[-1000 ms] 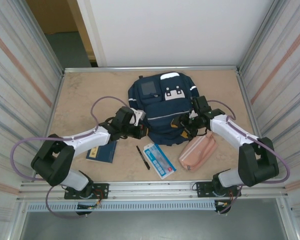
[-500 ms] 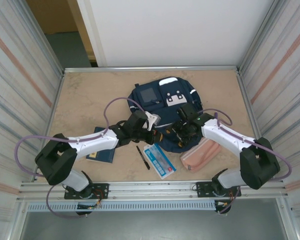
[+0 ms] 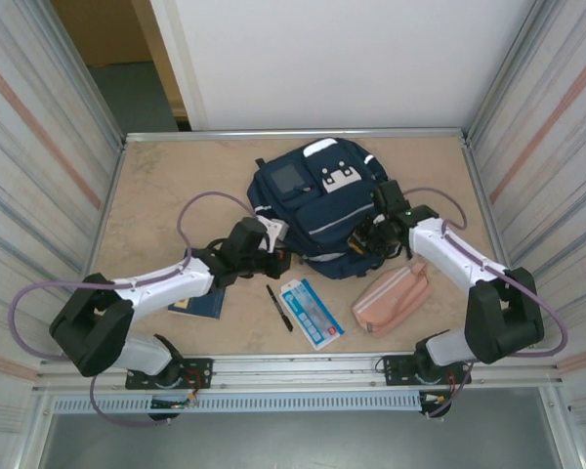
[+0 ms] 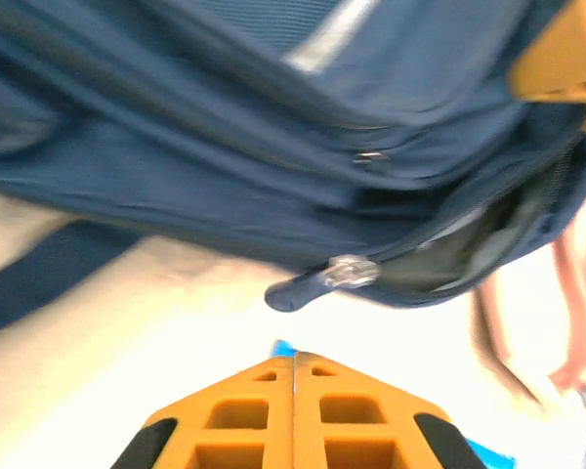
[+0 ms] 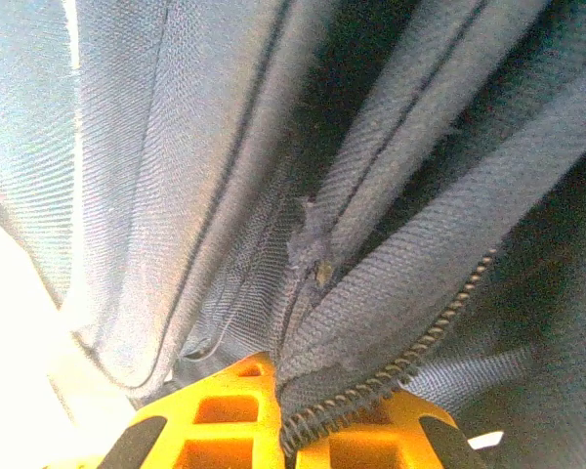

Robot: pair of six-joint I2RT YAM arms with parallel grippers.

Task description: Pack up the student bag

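Observation:
The student bag (image 3: 317,200), navy blue with white patches, lies at the middle back of the table with its opening toward me. In the right wrist view my right gripper (image 5: 285,379) is shut on the bag's fabric edge (image 5: 391,303), with zipper teeth (image 5: 391,376) running between the orange fingers. From above, the right gripper (image 3: 363,242) sits at the bag's near right corner. My left gripper (image 3: 277,261) is shut and holds nothing, just off the bag's near left edge. In the left wrist view the left gripper (image 4: 294,358) points at a dark zipper pull (image 4: 317,281) hanging from the bag (image 4: 225,166), without touching it.
A pink pencil pouch (image 3: 391,298) lies near the right arm. A black pen (image 3: 278,307) and a blue-and-white packet (image 3: 313,313) lie in front of the bag. A dark blue booklet (image 3: 200,298) sits under the left arm. Metal walls ring the table.
The right gripper has shut on the bag's zipper edge. The bag, pulled nearer half a second ago, has swung back. The left gripper has drawn back to the left.

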